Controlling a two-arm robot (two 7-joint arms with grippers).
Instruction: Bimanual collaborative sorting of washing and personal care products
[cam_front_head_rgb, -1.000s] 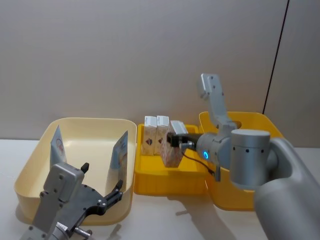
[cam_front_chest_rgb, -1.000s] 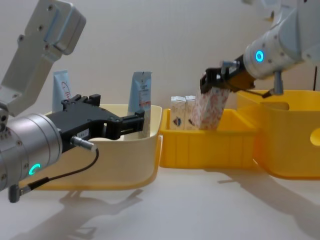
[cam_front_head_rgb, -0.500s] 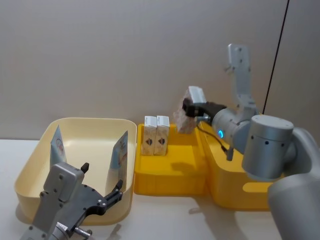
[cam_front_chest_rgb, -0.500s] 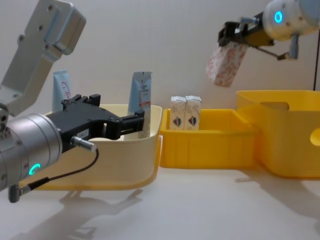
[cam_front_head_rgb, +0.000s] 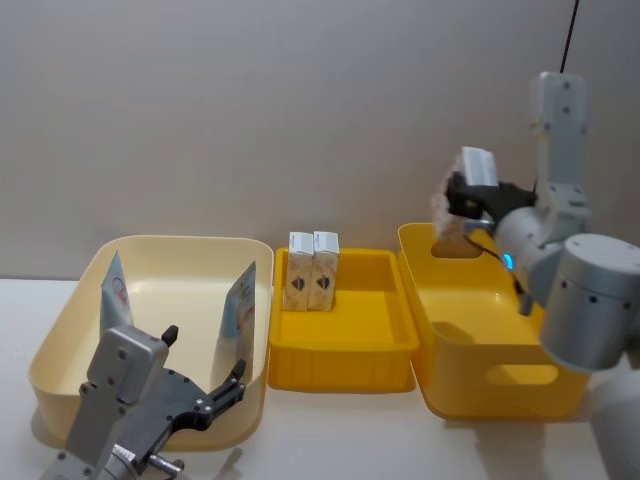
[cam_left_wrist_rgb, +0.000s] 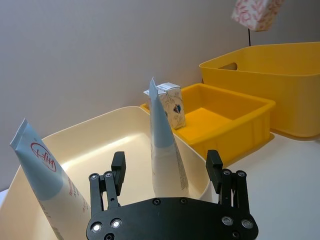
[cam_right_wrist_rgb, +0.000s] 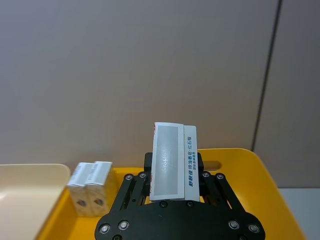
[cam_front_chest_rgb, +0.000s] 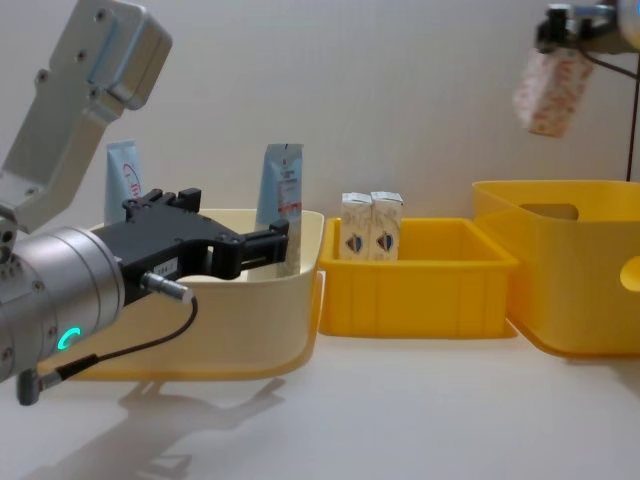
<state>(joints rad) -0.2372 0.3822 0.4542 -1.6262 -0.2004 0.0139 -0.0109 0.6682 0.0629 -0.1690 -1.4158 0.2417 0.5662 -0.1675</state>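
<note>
At the upper right of the head view, the right gripper (cam_front_head_rgb: 462, 196) is clamped on a pink-print carton (cam_front_head_rgb: 449, 226), held in the air above the deep yellow tub (cam_front_head_rgb: 490, 380). Two blue-print cartons (cam_front_head_rgb: 300, 272) stand touching in the shallow yellow tray (cam_front_head_rgb: 340, 362) at centre. At lower left, the left gripper (cam_front_head_rgb: 204, 352) hangs spread wide, holding nothing, by the cream tub (cam_front_head_rgb: 60, 330), where two tubes (cam_front_head_rgb: 114, 292) stand on end.

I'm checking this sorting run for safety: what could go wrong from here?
The right gripper holds the pink-print carton by one end, tilted, high over the deep yellow tub; released there, it may tumble or strike the rim. The open left gripper sits close to a leaning tube in the cream tub; a careless move might topple it.
</note>
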